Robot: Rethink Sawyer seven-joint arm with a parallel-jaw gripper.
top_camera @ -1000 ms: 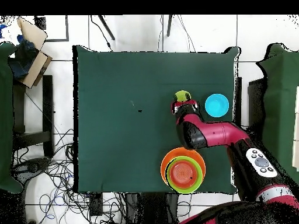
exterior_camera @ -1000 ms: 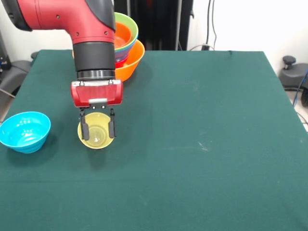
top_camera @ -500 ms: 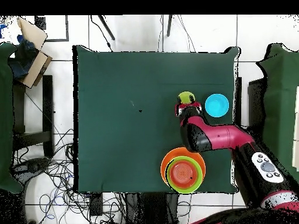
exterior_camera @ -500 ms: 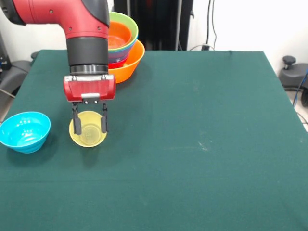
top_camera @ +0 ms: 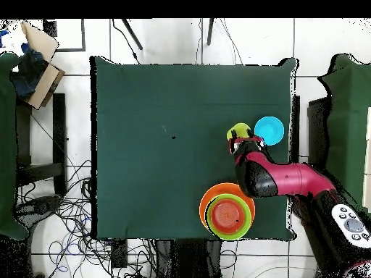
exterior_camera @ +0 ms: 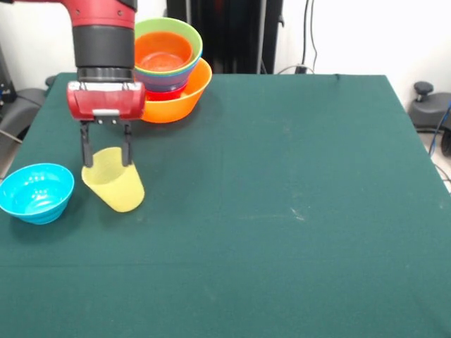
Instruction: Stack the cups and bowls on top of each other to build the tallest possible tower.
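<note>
While the pale-yellow cup [exterior_camera: 113,186] is leaning tilted in the open jaws, mouth end up between the two dark fingers and closed base pointing down towards the camera, the thing to get right is closing to a steady squeeze so that ridged plastic is not slipping or crumpling. The jaws [exterior_camera: 106,160] are spread wide across the cup's upper rim, one finger showing on each side of it, and the rest of the cup is leaning below the fingertips at a slant rather than sitting square. Its base is resting on the bench [exterior_camera: 296,211]. In my judgement the smart play is lifting it well clear, letting the tilt settle, then carrying it across to the tower [exterior_camera: 167,74] at the back, coming in above the rims rather than sideways into them, because the green bowl [exterior_camera: 184,41] and the red-orange bowl [exterior_camera: 163,49] nested in it are sitting tall on the wide light-orange bowl [exterior_camera: 184,97]. The slant could make the cup catch a rim on release. Just beside the cup, the cyan bowl [exterior_camera: 36,192] is waiting on its own, apart from the jaws.
</note>
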